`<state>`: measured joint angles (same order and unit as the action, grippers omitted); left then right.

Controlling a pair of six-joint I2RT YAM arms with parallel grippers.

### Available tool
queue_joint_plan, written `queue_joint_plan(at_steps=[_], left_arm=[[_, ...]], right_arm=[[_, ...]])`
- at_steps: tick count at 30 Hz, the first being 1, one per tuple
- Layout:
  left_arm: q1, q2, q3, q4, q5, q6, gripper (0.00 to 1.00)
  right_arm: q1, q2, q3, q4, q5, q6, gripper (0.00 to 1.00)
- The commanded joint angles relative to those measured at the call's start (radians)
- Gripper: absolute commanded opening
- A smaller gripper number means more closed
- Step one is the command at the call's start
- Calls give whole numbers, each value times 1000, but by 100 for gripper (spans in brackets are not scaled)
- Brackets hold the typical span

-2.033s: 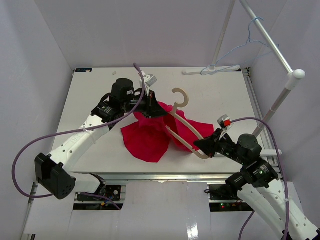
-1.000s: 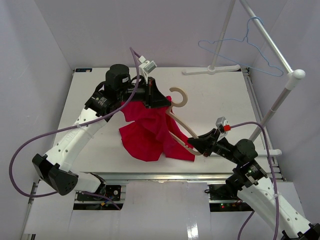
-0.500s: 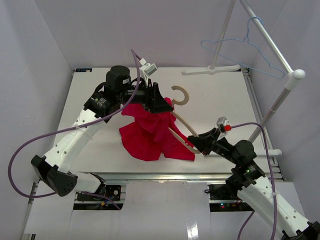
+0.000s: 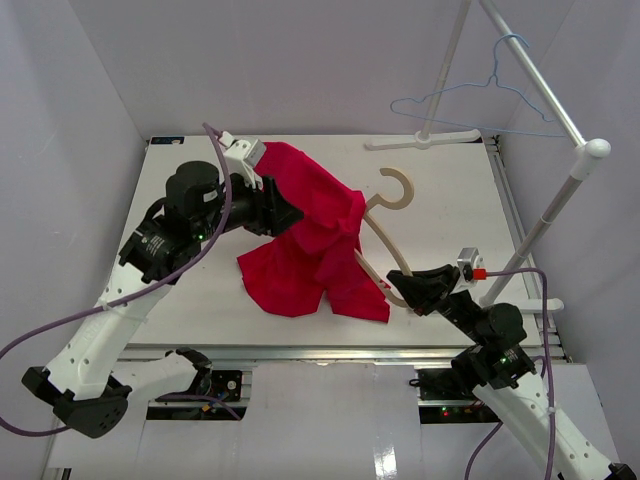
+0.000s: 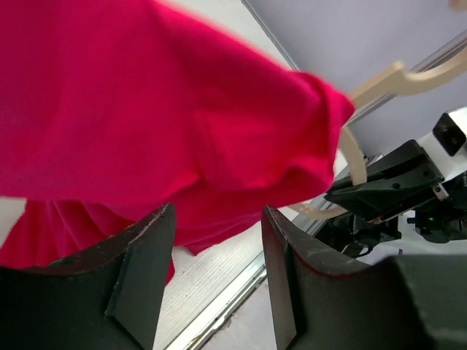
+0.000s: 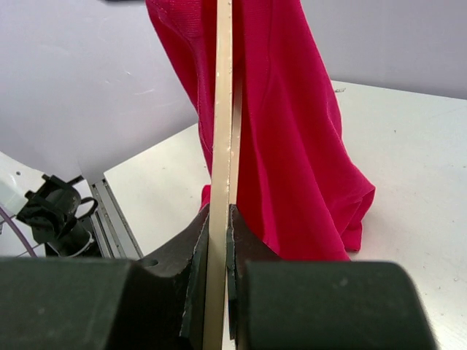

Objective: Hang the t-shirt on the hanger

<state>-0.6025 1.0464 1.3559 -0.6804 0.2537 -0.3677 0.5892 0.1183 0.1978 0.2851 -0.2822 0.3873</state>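
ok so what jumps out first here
The bright red t-shirt, draped from up near the left gripper down onto the middle of the table. Then the tan wooden hanger slanting up against it, its lower end clamped in the right gripper.

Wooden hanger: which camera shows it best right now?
The top external view: the hanger shows from its hook down to the end pinched in the right gripper, partly covered by the shirt. The left wrist view catches only parts of it past the cloth; the right wrist view shows it edge-on.
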Motion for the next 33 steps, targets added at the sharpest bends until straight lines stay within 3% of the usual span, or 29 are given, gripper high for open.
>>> queue_joint_plan(at_steps=[1,13,25,29,32,33], left_arm=[[-1,-66,-95,70,-111,-116,67],[0,-43,-264,338,-149,-328,70],[-2,-24,-296,436,-200,-387,65],[0,-17,-293,444,-194,-378,38],[-2,-20,-285,440,-185,-376,5],[-2,-23,-279,435,-189,-375,0]], right_arm=[[3,-30,17,125,32,15,8],[1,-42,34,97,0,27,8],[3,-64,27,54,-17,5,8],[3,-69,14,52,-15,5,8],[1,-71,5,46,-20,1,8],[3,-72,5,42,-20,-1,8]])
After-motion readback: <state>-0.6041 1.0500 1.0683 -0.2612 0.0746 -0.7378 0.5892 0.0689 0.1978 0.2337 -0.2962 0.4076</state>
